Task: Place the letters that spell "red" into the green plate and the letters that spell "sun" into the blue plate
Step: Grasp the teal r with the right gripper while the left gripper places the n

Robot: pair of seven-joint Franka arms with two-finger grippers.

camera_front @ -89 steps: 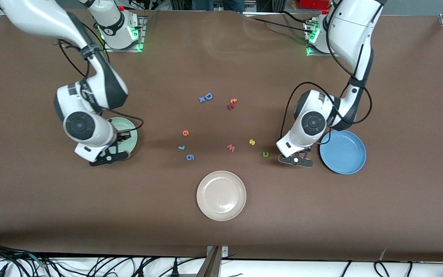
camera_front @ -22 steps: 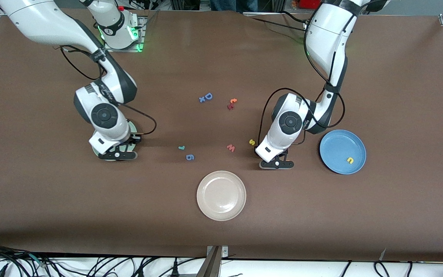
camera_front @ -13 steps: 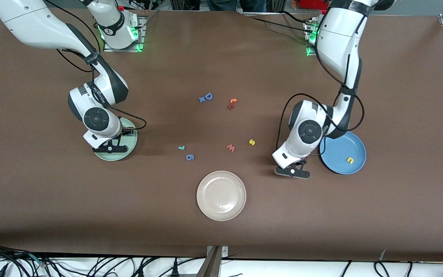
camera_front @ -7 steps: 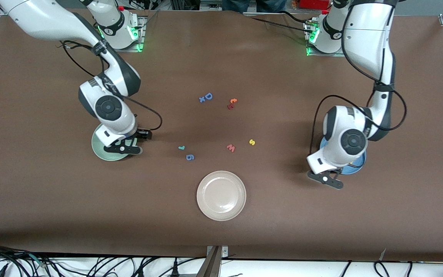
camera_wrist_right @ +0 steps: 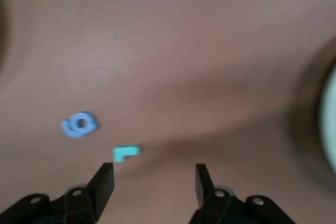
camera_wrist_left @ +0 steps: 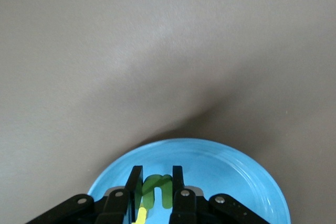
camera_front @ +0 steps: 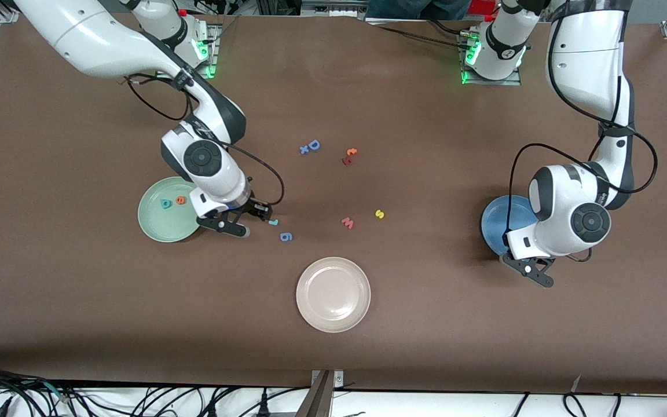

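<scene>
- Green plate (camera_front: 154, 223), toward the right arm's end of the table, holds teal d (camera_front: 165, 203) and orange e (camera_front: 180, 200).
- Right gripper (camera_front: 249, 218) hangs spread open above the r (camera_front: 273, 222), which lies on the table beside the blue g (camera_front: 286, 236).
- Yellow s (camera_front: 379, 214) lies on the table near the pink w (camera_front: 347, 222).
- Left gripper (camera_wrist_left: 156, 184), over the blue plate (camera_wrist_left: 247, 174), pinches the green letter (camera_wrist_left: 157, 187); a yellow letter (camera_wrist_left: 140, 215) shows beneath it.

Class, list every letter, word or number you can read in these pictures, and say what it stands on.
"D": blue letter, on the table.
"s": yellow letter, on the table.
"w": pink letter, on the table.
"e": orange letter, in the green plate.
"x": blue letter, on the table.
"g": blue letter, on the table.
"r": teal letter, on the table.
"d": teal letter, in the green plate.
Remaining loose letters: too small to read surely.
</scene>
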